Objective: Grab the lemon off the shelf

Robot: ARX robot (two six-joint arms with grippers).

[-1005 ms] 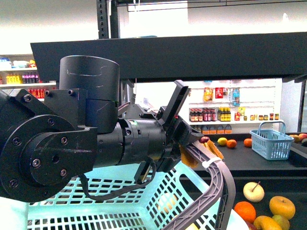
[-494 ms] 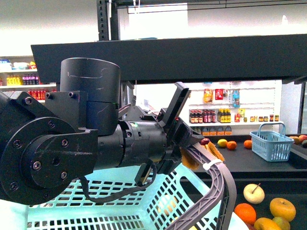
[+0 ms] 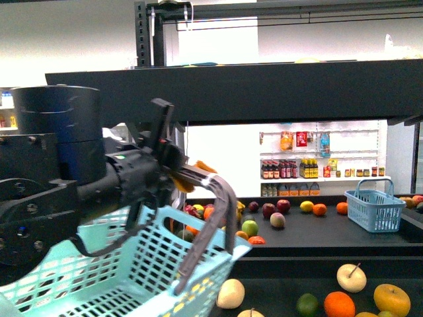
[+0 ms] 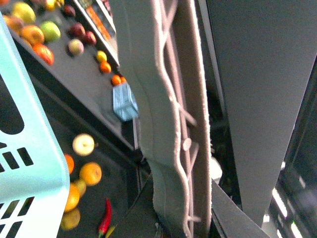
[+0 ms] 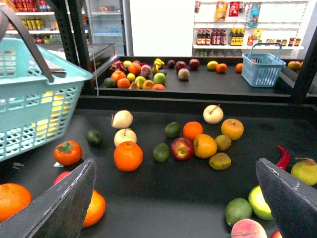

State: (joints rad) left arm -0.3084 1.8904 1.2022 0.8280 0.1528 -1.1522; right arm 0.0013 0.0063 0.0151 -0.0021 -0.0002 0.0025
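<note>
a pale turquoise slotted basket (image 5: 34, 94) with a grey handle (image 3: 208, 224) hangs beside the black shelf (image 5: 163, 198), where oranges (image 5: 128, 155), a red apple (image 5: 182, 148), green limes (image 5: 161, 152) and a red chilli (image 5: 283, 157) lie near a small blue basket (image 5: 261, 69).

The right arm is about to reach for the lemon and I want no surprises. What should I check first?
1. Right gripper open: ok, fingers wide apart.
2. Nothing between its fingers: ok.
3. Lemon picked out: cannot tell; several candidates, such as the yellow fruit, lie on the shelf tray.
4. Left gripper shut on the basket handle: ok.
5. Basket apart from the right gripper: ok.
</note>
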